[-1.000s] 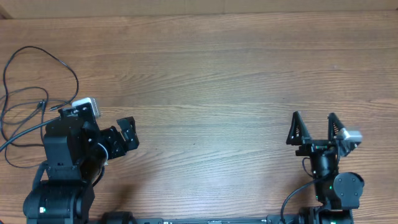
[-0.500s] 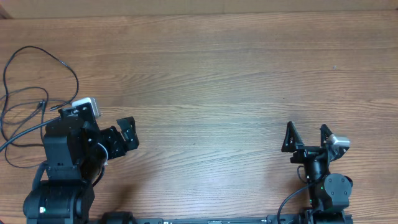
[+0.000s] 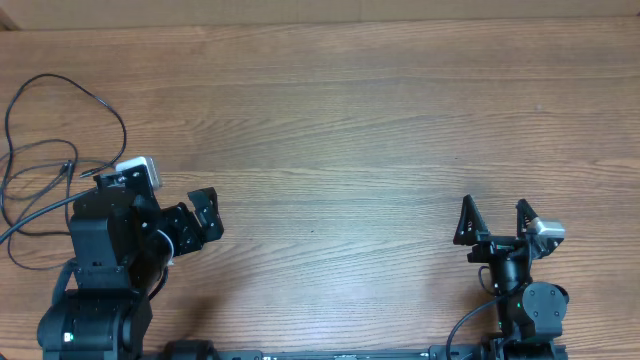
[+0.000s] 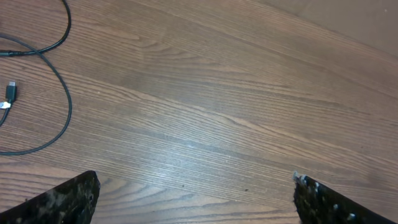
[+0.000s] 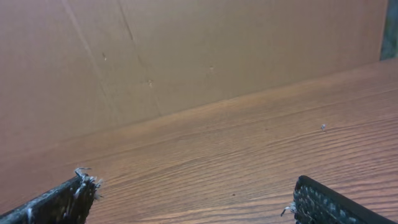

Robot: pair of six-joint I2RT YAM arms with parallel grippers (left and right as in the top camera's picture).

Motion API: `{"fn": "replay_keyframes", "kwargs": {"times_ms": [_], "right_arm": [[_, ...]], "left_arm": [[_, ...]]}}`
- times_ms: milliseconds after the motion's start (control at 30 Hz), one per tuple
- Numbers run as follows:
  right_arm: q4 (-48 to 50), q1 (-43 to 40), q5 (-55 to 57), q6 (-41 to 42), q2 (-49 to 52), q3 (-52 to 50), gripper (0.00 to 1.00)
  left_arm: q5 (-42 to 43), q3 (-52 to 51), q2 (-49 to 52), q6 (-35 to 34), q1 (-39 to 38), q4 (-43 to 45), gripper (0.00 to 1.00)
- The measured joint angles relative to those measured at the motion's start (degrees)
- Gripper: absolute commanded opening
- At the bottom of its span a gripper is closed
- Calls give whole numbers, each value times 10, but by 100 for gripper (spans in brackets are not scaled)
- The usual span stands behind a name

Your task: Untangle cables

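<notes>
The cables (image 3: 45,77) are thin black cords lying in loose loops at the table's far left, with a small plug end (image 3: 68,168) among them. In the left wrist view one cord (image 4: 69,106) curves down the left side beside a small plug (image 4: 10,92). My left gripper (image 3: 207,213) (image 4: 195,178) is open over bare wood, to the right of the cables and apart from them. My right gripper (image 3: 494,205) (image 5: 191,182) stands open at the near right, nothing between its fingers. No cable shows in the right wrist view.
The wooden table (image 3: 350,130) stretches between the two arms. A brown cardboard wall (image 5: 186,56) rises behind the table's far edge. The left arm's black body (image 3: 105,235) sits just right of the cable loops.
My right gripper has drawn back toward the near edge and slightly left, staying open. The left arm and the cables have not moved.
</notes>
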Motion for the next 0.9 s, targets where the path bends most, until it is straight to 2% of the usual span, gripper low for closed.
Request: {"fn": "replay_keyframes", "kwargs": {"times_ms": [700,900], "right_arm": [[0,0,0,0,0,0,100],[-1,0,0,0,0,0,100]], "left_arm": [[0,0,-1,0,0,-7,100],[-6,-25,-31,0,0,-4,100]]}}
